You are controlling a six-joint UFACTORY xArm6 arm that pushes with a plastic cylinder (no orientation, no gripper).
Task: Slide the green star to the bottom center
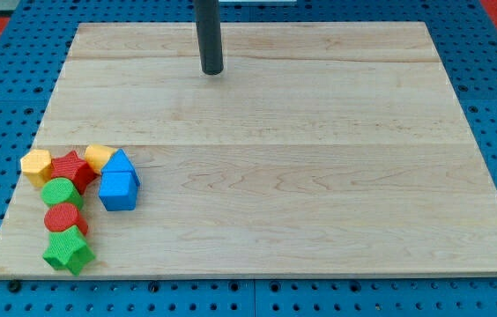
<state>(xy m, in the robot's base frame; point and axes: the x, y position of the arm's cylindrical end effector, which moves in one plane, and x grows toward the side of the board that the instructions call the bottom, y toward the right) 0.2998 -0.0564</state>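
Observation:
The green star [69, 252] lies near the board's bottom left corner, at the lower end of a cluster of blocks. My tip [212, 71] rests on the board near the view's top centre, far up and to the right of the star and apart from every block. A red cylinder [63, 218] touches the star from above.
Above the red cylinder sit a green cylinder [59, 191], a red star [72, 168], a yellow hexagon [36, 165], another yellow block [99, 157] and two blue blocks [119, 184]. The wooden board [319, 176] lies on a blue pegboard [495, 106].

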